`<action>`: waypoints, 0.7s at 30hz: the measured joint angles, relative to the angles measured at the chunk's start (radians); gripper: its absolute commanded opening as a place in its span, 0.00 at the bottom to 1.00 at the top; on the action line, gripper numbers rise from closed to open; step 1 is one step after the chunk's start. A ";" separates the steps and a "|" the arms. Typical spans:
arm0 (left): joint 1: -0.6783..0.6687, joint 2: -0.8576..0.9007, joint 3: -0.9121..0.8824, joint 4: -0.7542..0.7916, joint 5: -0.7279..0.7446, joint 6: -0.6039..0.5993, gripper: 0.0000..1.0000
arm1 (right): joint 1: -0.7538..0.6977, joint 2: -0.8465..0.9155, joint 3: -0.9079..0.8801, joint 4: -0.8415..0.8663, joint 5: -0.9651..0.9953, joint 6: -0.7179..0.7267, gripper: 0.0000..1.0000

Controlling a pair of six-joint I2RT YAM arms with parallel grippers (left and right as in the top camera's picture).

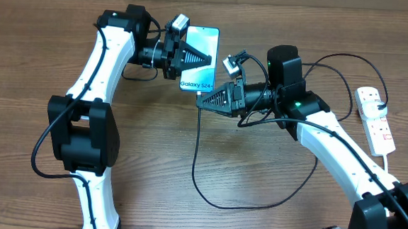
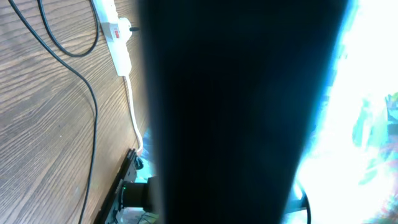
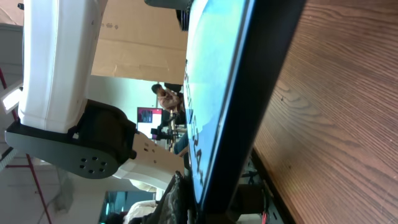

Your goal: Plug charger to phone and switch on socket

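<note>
The phone [image 1: 203, 43] faces up above the tabletop [image 1: 23, 61], its side clamped in the closed left tool [image 1: 209, 59]. The right tool [image 1: 200, 100], also closed, seems to pinch the charger [image 1: 195, 149] tip by the phone's lower edge. The phone looks rigid and slick, best held by its edges. The cable is limp, so hold its connector.

The left arm [image 1: 97, 58] is bent at the elbow and turned in toward the phone [image 1: 207, 38] from its left. The left gripper [image 1: 207, 58] is laid across the phone's face, with its jaws closed on the phone. The right arm [image 1: 337, 147] is stretched in from the phone's right. The right gripper [image 1: 201, 99] is held just below the phone's lower edge, jaws closed on the end of the charger [image 1: 196, 142].
</note>
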 measured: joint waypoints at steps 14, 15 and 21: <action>0.000 0.000 0.000 0.000 0.002 -0.019 0.04 | 0.002 0.000 0.000 0.010 0.006 0.016 0.04; 0.000 0.000 0.000 0.000 0.004 -0.020 0.04 | 0.005 0.000 0.000 0.020 0.008 0.019 0.04; 0.004 0.000 0.000 0.000 0.007 -0.023 0.04 | 0.023 0.000 0.000 0.079 0.024 0.064 0.04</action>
